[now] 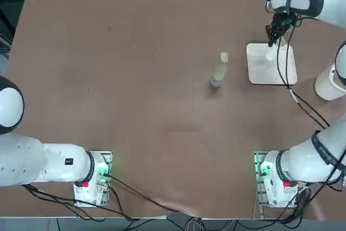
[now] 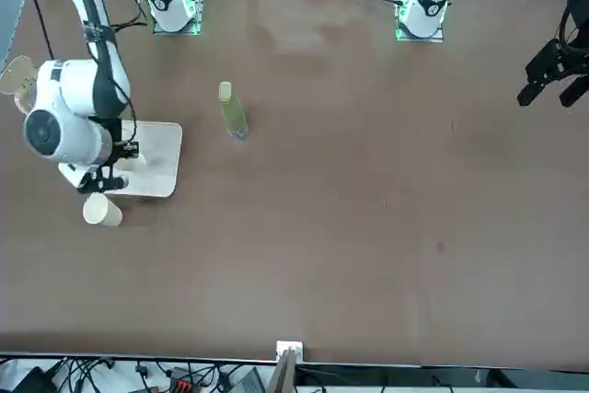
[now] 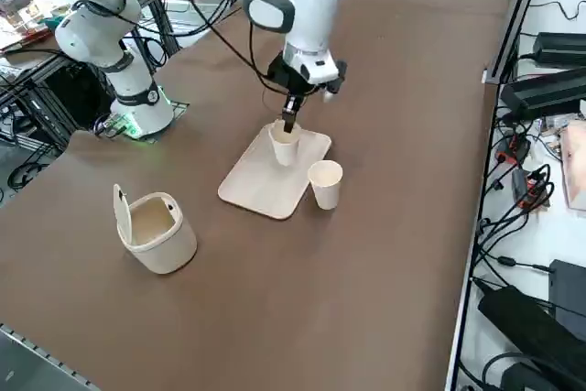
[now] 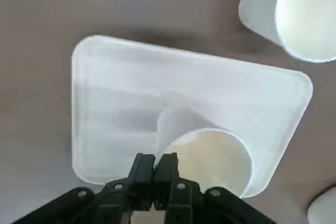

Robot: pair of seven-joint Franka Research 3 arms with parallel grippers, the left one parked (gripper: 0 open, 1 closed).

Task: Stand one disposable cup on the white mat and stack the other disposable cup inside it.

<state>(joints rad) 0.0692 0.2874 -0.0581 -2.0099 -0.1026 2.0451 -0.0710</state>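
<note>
Two disposable paper cups were on show: one cup (image 3: 285, 145) stood upright on the white mat (image 3: 259, 182), and a second cup (image 3: 325, 183) stood on the bench (image 3: 385, 226) just beside the mat's edge. There was one white mat, near the bench's far right corner. One cream round container (image 3: 157, 229) with its lid raised stood near the bench's right edge. One greenish bottle (image 1: 219, 70) stood near mid-bench.
</note>
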